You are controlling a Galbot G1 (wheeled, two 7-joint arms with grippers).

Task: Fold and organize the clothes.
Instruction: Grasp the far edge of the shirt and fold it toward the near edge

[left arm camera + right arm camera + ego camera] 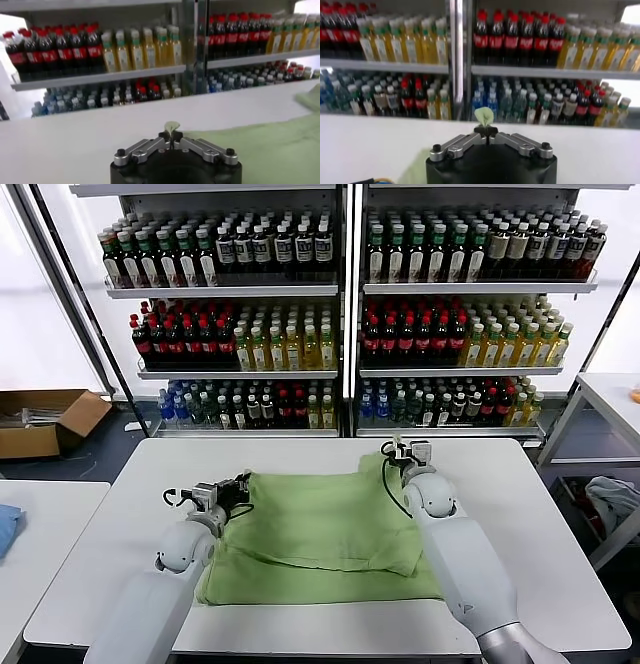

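Observation:
The light green polo shirt lies on the white table, plain side up, with its far part doubled over the near part. My left gripper is shut on the shirt's far left corner; a pinch of green fabric sticks out past its tips. My right gripper is shut on the far right corner, held slightly above the table; a green tuft shows above its tips. The collar, buttons and print are hidden.
Shelves of bottled drinks stand behind the table. A cardboard box sits on the floor at the left. A second table with a blue cloth is at the left edge. A pale bundle of garments lies at the right.

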